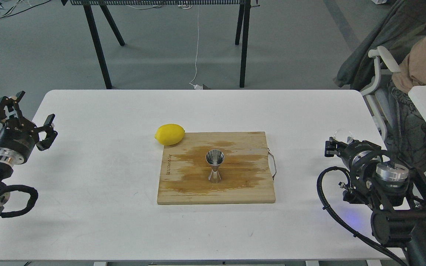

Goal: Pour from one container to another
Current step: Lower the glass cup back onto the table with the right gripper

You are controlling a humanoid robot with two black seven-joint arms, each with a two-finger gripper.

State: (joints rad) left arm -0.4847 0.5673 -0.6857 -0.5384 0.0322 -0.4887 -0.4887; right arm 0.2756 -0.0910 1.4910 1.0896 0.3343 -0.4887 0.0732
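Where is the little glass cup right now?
In the head view, the glass cup is far right, at the tip of the right gripper, over the white table, well right of the wooden board.

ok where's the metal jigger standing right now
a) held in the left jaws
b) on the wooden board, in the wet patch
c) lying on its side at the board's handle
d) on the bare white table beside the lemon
b: the jigger stands upright on the wooden board, in the middle of the dark wet patch, apart from the lemon at the board's far left corner.
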